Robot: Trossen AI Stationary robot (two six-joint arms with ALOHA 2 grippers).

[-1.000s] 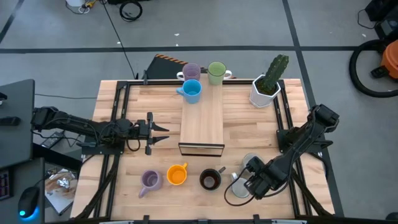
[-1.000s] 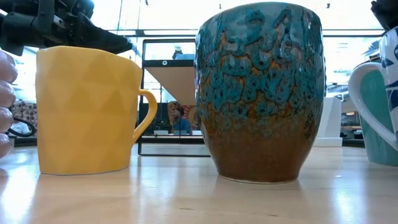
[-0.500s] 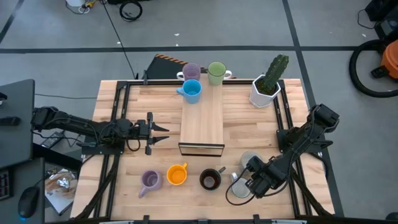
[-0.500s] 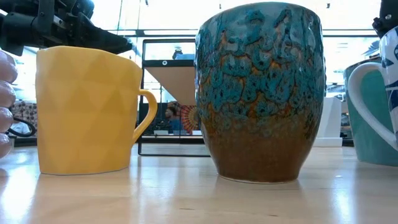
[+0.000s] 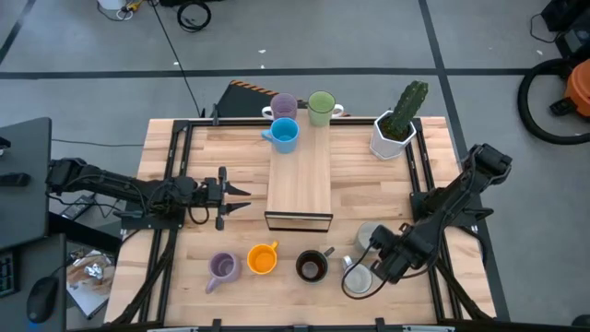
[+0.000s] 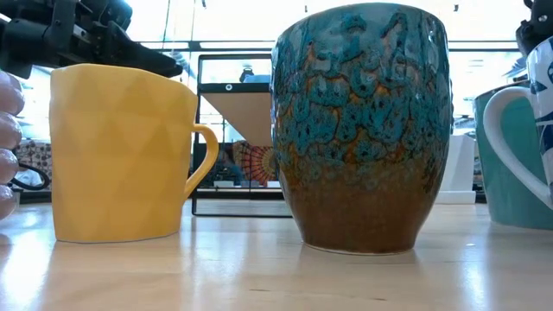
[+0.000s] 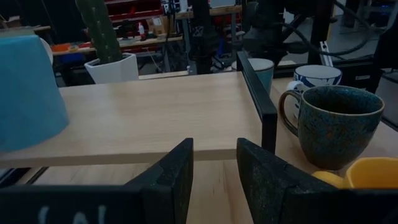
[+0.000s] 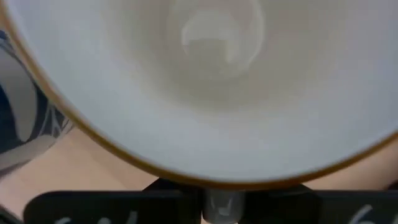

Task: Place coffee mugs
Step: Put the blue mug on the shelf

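Observation:
My right gripper (image 5: pixel 373 267) is shut on a teal mug at the near right; its white inside (image 8: pixel 205 93) fills the right wrist view. A white mug with blue markings stands just in front of it. To its left a black mug (image 5: pixel 312 266), an orange mug (image 5: pixel 263 259) and a lilac mug (image 5: pixel 222 267) stand in a row on their bases. A light blue mug (image 5: pixel 284 134) stands on the wooden riser (image 5: pixel 300 180), with a lilac mug (image 5: pixel 283 104) and a green one (image 5: pixel 321 106) behind it. My left gripper (image 5: pixel 241 195) waits open at the riser's left side. My right gripper holds the teal mug by its wall at the rim (image 8: pixel 211 177), on the side toward the table's right; the rim runs in between the shut fingers, which hide the contact itself. The fingers point almost straight down. The mug stands upright on the table.
A white faceted pot with a cactus (image 5: pixel 398 124) stands at the far right. Black rails (image 5: pixel 175 184) run along both sides of the table. Bare wood lies between the riser and the near row of mugs.
My right gripper has shut on the teal mug's rim and its arm has shifted a little toward the far edge. In the low view the teal mug now shows farther to the left.

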